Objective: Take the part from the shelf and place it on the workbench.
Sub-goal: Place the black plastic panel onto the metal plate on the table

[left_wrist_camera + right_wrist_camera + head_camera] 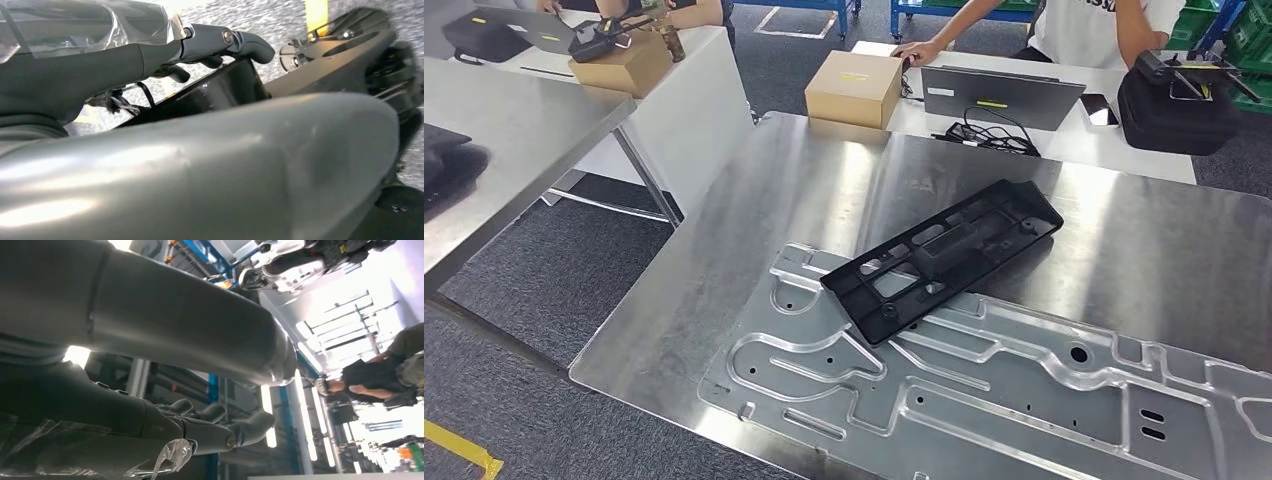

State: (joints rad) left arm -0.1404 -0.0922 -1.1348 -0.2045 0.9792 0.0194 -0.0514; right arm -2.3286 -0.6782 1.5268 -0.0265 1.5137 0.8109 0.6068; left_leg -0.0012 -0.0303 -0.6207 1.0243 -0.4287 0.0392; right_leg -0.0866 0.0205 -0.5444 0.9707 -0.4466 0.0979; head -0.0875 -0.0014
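Lying slantwise on my steel bench (724, 215): black plastic part (944, 255), its near end resting on the machined aluminium plate (984, 395). Behind the bench: cardboard box (854, 88), open laptop (1002, 97), tangled black cable (986, 135), black case (1174, 105), a person's hand (916, 50). My left robot hand (200, 45) and right robot hand (210, 425): fingers apart, holding nothing.

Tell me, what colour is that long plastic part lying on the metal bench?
Black, clearest in the head view.

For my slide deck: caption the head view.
Black plastic part lies tilted across a grooved metal plate on the steel workbench.
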